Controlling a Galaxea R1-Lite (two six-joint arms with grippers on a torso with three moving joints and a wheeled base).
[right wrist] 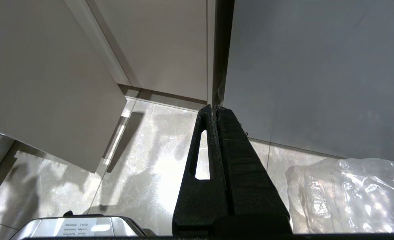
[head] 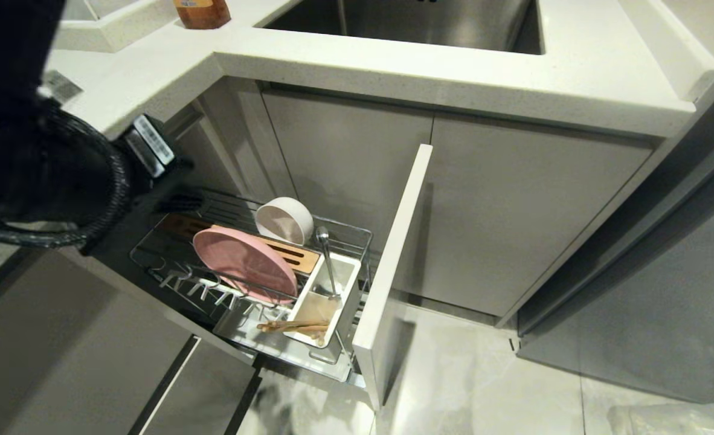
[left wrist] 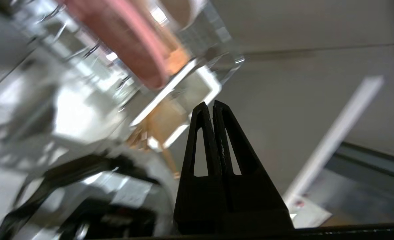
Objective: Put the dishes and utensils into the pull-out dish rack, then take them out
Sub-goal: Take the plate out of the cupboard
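Note:
The pull-out dish rack [head: 357, 232] stands drawn out from under the counter, with its pale front panel [head: 393, 266] on the right. A pink plate [head: 245, 263] stands on edge between the pegs, and a white bowl [head: 284, 220] lies on its side behind it. In the white utensil box [head: 346, 284] a metal spoon [head: 327, 257] leans upright and wooden chopsticks [head: 293, 327] lie at the near end. My left arm [head: 61, 175] reaches in from the left above the rack's far end. My left gripper [left wrist: 213, 104] is shut and empty, near the utensil box [left wrist: 213, 87] and pink plate [left wrist: 123, 40]. My right gripper [right wrist: 214, 107] hangs shut over the floor.
A white countertop [head: 453, 78] with a steel sink [head: 405, 24] runs above the rack, and a brown bottle [head: 203, 12] stands at the back left. A slotted wooden block [head: 299, 255] lies behind the plate. A clear plastic bag [right wrist: 350, 193] lies on the tiled floor at the right.

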